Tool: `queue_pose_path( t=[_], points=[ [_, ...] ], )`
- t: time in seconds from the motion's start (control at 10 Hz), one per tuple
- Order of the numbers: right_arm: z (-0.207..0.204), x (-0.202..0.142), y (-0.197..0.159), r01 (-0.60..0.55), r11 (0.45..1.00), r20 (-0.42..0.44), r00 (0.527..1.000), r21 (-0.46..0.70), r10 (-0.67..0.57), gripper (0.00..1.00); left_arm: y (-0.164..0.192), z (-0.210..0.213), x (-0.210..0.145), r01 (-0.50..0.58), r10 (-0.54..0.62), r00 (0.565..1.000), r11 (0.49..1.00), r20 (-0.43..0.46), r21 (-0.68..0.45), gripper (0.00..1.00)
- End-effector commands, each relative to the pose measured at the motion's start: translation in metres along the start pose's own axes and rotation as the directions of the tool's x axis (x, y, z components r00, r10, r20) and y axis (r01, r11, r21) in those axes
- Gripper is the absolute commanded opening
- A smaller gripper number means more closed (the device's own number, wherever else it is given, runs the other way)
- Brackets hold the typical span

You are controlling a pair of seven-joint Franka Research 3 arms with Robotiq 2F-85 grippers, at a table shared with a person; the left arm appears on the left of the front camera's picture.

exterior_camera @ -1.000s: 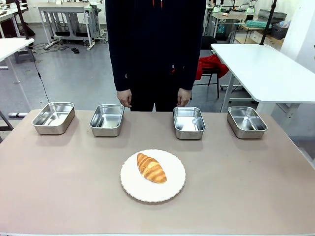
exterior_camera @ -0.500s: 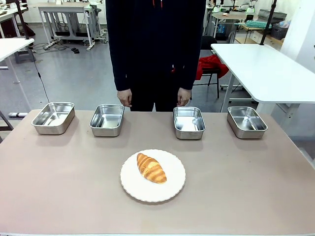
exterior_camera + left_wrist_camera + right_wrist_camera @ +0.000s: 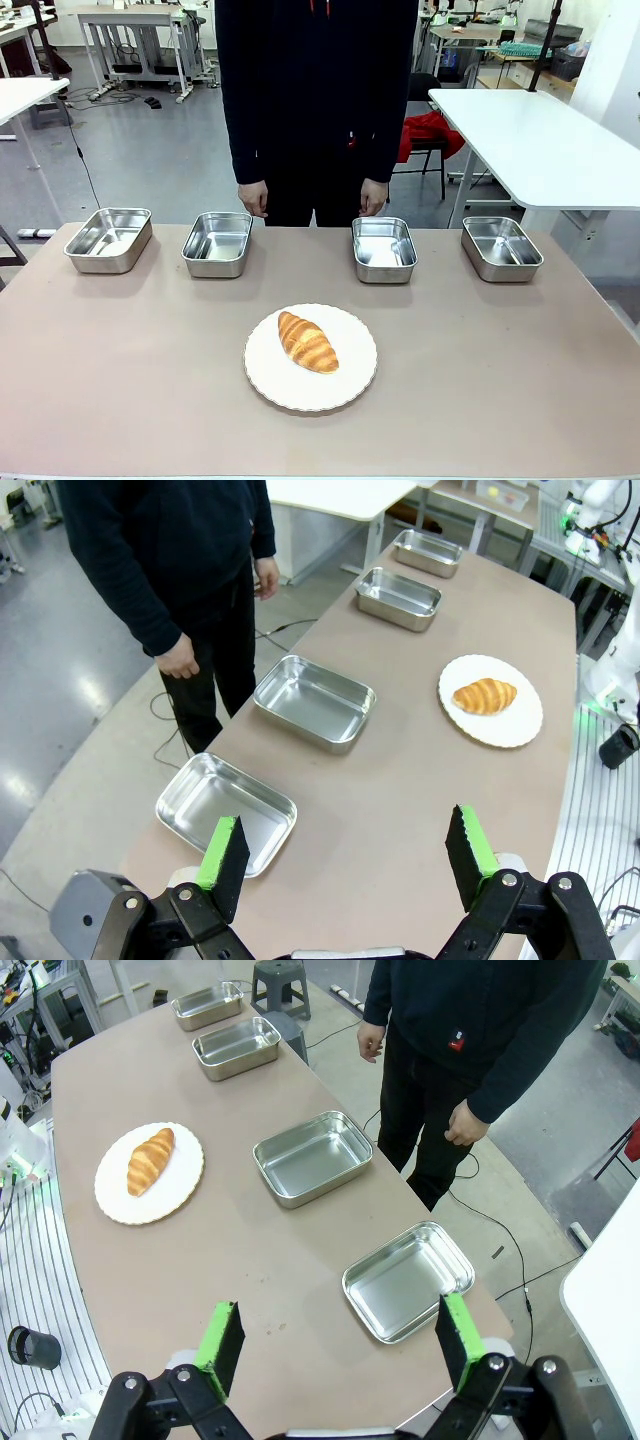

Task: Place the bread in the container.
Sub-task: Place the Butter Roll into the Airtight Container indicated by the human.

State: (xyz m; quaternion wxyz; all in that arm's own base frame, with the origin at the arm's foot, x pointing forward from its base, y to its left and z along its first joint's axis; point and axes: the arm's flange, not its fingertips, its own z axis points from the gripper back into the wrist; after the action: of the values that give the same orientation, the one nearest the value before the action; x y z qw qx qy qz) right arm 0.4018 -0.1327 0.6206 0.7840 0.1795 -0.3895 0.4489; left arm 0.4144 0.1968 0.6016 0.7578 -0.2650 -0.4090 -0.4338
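Observation:
A golden-brown croissant, the bread [image 3: 308, 342], lies on a round white plate [image 3: 352, 385] near the table's front middle; it is also in both wrist views [image 3: 484, 695] [image 3: 150, 1160]. Several alike steel pans stand in a row along the far edge [image 3: 109, 239] [image 3: 217, 243] [image 3: 383, 249] [image 3: 501, 248]; nothing marks one as the container. My left gripper [image 3: 346, 850] hangs open high above the table's left end, short of the leftmost pan [image 3: 226, 808]. My right gripper [image 3: 338, 1338] is open high above the right end, near the rightmost pan [image 3: 408, 1280].
A person in dark clothes stands at the far side, hands [image 3: 253, 201] [image 3: 373, 199] hanging just behind the two middle pans. All pans look empty. A white table [image 3: 540, 140] stands at the back right. Bare tabletop surrounds the plate.

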Motion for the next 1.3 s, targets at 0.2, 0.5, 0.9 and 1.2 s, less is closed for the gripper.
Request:
queue_pose_path(
  t=[0.2, 0.5, 0.9, 1.2],
  points=[
    [-0.0001, 0.0021, 0.0008, -0.007, 1.000, 0.002, 1.000, -0.001, 0.007, 1.00, -0.0006, -0.0007, -0.0004, 0.011, -0.011, 1.000, 1.000, 0.001, 0.002, 1.00],
    [-0.0001, 0.0021, 0.0008, -0.007, 1.000, 0.002, 1.000, -0.001, 0.007, 1.00, -0.0006, -0.0007, -0.0004, 0.011, -0.011, 1.000, 1.000, 0.001, 0.002, 1.00],
    [-0.0001, 0.0021, 0.0008, -0.007, 1.000, 0.002, 1.000, -0.001, 0.007, 1.00, -0.0006, -0.0007, -0.0004, 0.011, -0.011, 1.000, 1.000, 0.001, 0.002, 1.00],
    [-0.0001, 0.0021, 0.0008, -0.007, 1.000, 0.002, 1.000, -0.001, 0.007, 1.00, -0.0006, -0.0007, -0.0004, 0.011, -0.011, 1.000, 1.000, 0.001, 0.002, 1.00]
  ],
)
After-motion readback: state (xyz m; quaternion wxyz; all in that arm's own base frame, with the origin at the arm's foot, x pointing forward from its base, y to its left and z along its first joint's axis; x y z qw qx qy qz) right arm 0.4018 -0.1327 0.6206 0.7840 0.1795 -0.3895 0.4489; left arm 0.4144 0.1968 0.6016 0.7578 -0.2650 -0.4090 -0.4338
